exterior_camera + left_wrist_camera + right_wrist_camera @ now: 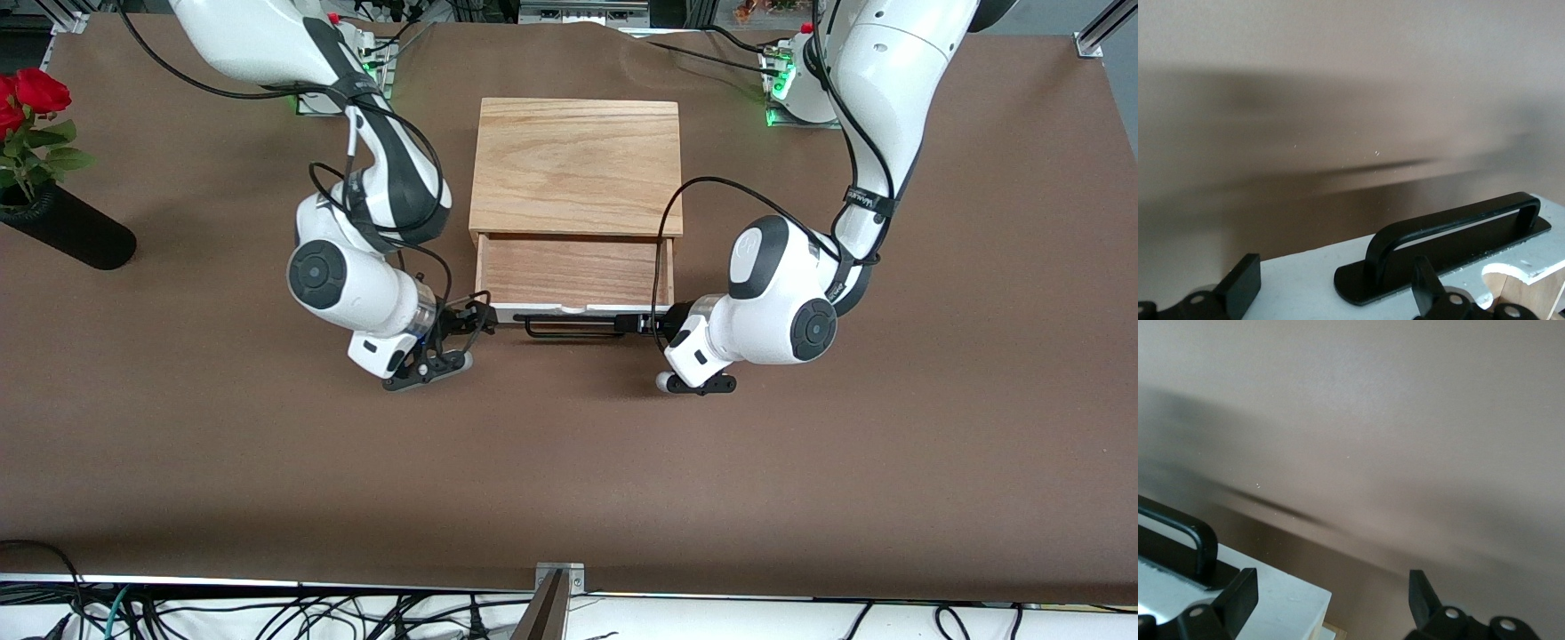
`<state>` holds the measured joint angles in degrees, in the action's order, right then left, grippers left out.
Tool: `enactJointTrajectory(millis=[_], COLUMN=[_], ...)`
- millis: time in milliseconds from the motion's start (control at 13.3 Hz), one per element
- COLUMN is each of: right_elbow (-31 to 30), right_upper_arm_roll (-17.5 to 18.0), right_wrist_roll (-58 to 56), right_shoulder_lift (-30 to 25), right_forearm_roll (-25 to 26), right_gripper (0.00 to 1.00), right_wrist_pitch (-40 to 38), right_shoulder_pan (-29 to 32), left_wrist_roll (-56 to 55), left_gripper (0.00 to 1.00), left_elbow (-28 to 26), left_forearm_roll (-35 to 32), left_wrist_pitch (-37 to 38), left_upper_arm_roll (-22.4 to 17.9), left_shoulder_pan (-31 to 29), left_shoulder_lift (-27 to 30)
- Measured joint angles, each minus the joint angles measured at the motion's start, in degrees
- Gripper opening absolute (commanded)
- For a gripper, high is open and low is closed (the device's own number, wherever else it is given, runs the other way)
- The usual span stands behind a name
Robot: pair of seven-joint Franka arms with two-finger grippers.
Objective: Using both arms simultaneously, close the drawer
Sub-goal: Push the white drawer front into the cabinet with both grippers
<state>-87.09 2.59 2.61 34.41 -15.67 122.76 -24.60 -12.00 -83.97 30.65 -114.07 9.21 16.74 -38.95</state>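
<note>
The drawer [569,271] stands pulled out of its casing toward the front camera, showing its reddish wood bottom, white front panel and black bar handle [569,329]. My left gripper [642,322] is open, at the front panel's end toward the left arm, next to the handle. In the left wrist view the panel [1298,280] and the handle [1451,223] lie between its spread fingers [1245,287], with the gripper [1335,267] over them. My right gripper [480,318] is open at the panel's other end. In the right wrist view the gripper [1331,580] straddles the panel's corner [1285,603].
The light oak casing [576,164] sits mid-table, farther from the front camera than the drawer. A black vase [67,231] with red roses [36,89] lies at the right arm's end of the table. Brown tabletop [569,462] stretches toward the front camera.
</note>
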Motion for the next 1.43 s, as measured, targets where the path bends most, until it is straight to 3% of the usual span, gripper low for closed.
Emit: enactJointTrajectory(millis=[975, 1425], right_elbow=[0.19, 1.09], right_upper_arm_roll=[-0.27, -0.41], right_wrist_roll=[0.00, 0.00], right_shoulder_lift=[1.73, 1.77], right_forearm_roll=[-1.87, -2.09], right_gripper=[1.00, 1.00], right_wrist_pitch=[-0.61, -7.57], right_shoulder_pan=[-5.60, -6.39], left_wrist_roll=[-1.20, -6.70], left_gripper=[1.00, 1.00], left_elbow=[0.16, 0.10], left_forearm_roll=[-0.01, -2.29], left_wrist_pitch=[4.87, 6.24], left_upper_arm_roll=[-0.07, 0.09], left_shoulder_pan=[0.06, 1.70], left_shoulder_lift=[0.15, 0.33])
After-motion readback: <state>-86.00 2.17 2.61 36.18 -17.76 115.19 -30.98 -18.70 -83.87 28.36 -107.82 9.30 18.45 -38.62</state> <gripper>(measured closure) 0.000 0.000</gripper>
